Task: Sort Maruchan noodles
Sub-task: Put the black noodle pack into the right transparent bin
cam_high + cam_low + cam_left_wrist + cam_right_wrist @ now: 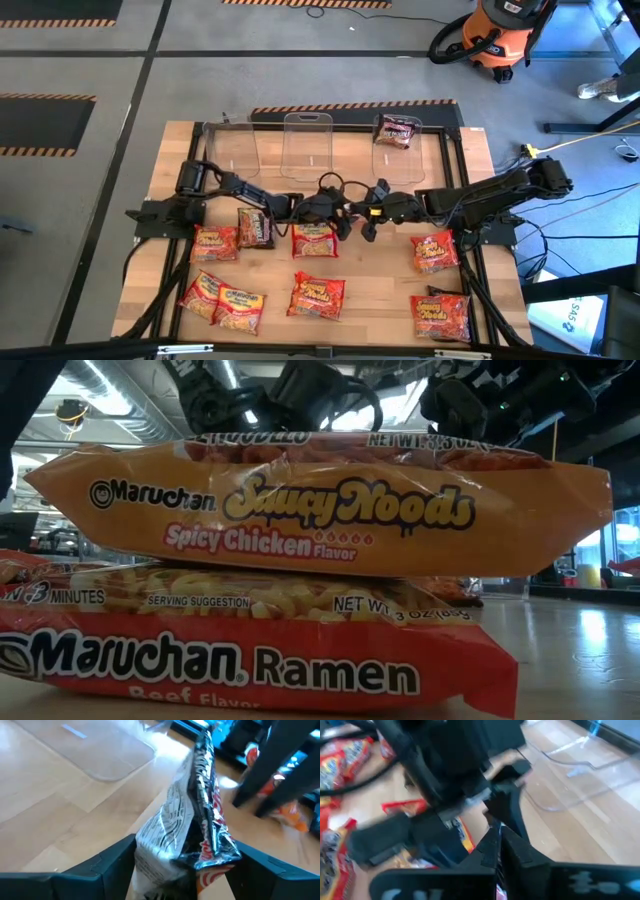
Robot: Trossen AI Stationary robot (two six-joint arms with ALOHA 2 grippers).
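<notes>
Left gripper (182, 865): held at table centre, just left of the right gripper in the high view; jaws spread wide, a dark packet (200, 820) stood on edge between the fingers (107, 865). Grip is seen in the left wrist view.
Dark packet: black and red wrapper, white printed back, crumpled, raised off the wooden table (380, 290); in the high view it is hidden under the arms.
Right gripper (496, 836): at table centre, close beside the left gripper; jaws pressed together, nothing seen between them.
Bins: three clear plastic bins (312, 148) lined up along the far edge. Left and middle ones show no packet; the right bin (400, 140) holds one dark packet (396, 131).
Loose packets, left half: a red-orange one (214, 243), a dark one (255, 228) just beside it, two overlapping (222, 301) near the front edge.
Loose packets, centre: one (314, 240) partly under the grippers, one (316, 295) nearer the front.
Loose packets, right half: one (435, 251) by the right arm base, two (440, 316) at the front right corner, a dark one mostly hidden under the other.
Low view: filled by an orange Saucy Noods packet (330, 510) lying on top of a red Ramen Beef packet (250, 650); arms seen only as dark shapes above.
Beyond the table: an orange shop vacuum (495, 35) on the floor.
</notes>
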